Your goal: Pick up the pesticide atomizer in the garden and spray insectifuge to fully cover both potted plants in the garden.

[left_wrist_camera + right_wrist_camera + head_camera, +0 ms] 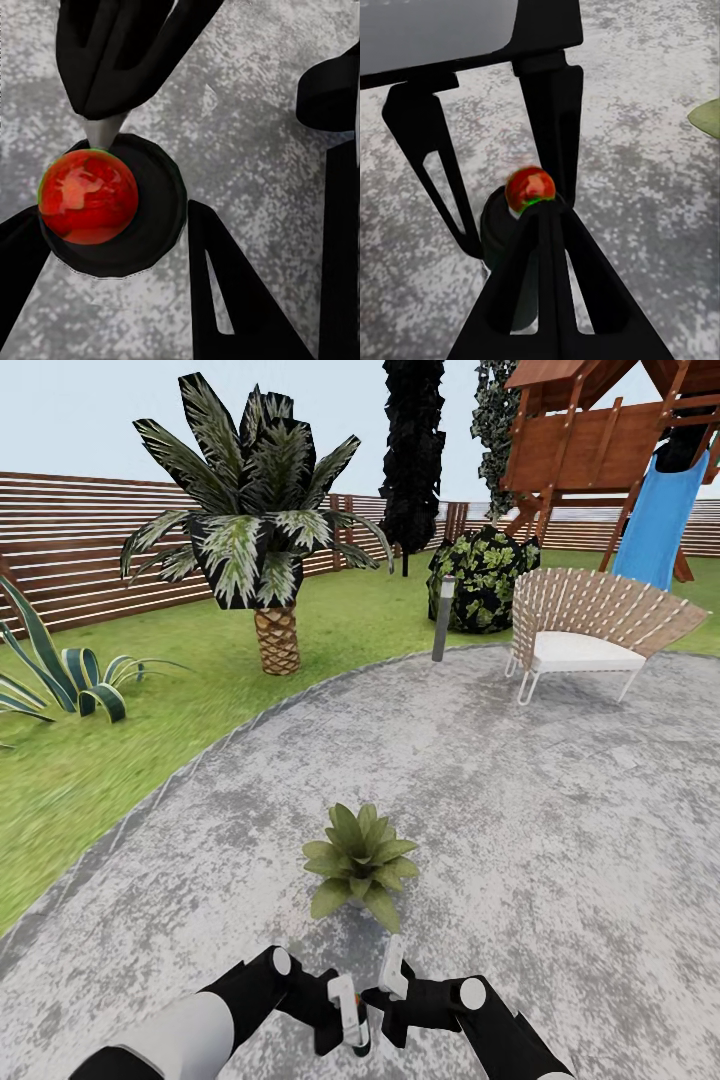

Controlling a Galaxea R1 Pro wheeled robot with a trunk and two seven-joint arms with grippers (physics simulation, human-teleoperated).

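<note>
The pesticide atomizer (360,1024), a small dark bottle with a red top (88,196), is held low over the grey patio right in front of me. My left gripper (348,1015) is shut on it, one finger on each side of its body (502,232). My right gripper (386,985) is shut, fingers together, with its tips at the bottle's red top (529,187). One potted plant (360,860), a rosette of plain green leaves, stands on the patio just beyond both grippers. A leaf tip (706,116) shows in the right wrist view. The second potted plant is out of view.
The round stone patio (520,810) is edged by grass on the left. Further back stand a big palm (255,530), a striped spiky plant (60,670), a grey post (443,618), a wicker chair (585,630), a leafy bush (485,575), a blue slide (658,520) and the slatted fence (70,550).
</note>
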